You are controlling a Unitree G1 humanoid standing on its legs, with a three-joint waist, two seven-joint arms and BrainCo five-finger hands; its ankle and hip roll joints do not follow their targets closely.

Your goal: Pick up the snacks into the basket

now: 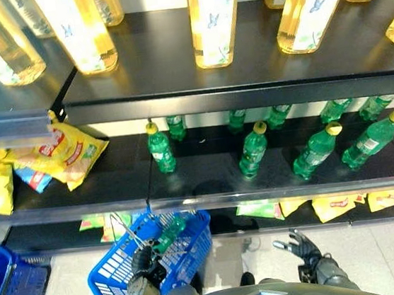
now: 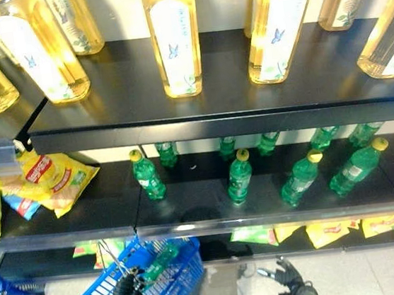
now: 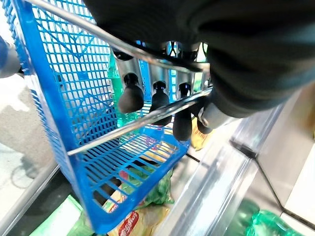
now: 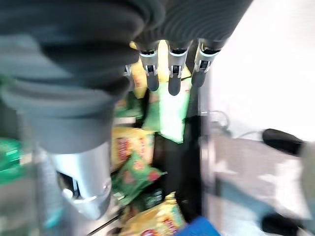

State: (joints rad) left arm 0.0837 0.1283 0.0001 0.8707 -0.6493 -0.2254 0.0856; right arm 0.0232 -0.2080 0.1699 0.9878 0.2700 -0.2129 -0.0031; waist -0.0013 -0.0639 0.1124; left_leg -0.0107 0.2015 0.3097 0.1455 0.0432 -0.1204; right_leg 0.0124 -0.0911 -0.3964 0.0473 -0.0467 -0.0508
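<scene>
The left hand (image 3: 197,59) curls its fingers (image 3: 130,96) round the wire handle (image 3: 133,123) of the blue plastic mesh basket (image 1: 173,253), which holds a green bottle (image 1: 170,234); right hand (image 1: 302,248) beside it hangs open; glossy yellow and green snack packets (image 4: 135,179) lie on the bottom shelf (image 1: 37,240) behind the basket.

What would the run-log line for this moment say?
left hand: shut on blue basket handle | basket: green bottle inside | right hand: open, empty, near bottom-shelf snack bags
</scene>
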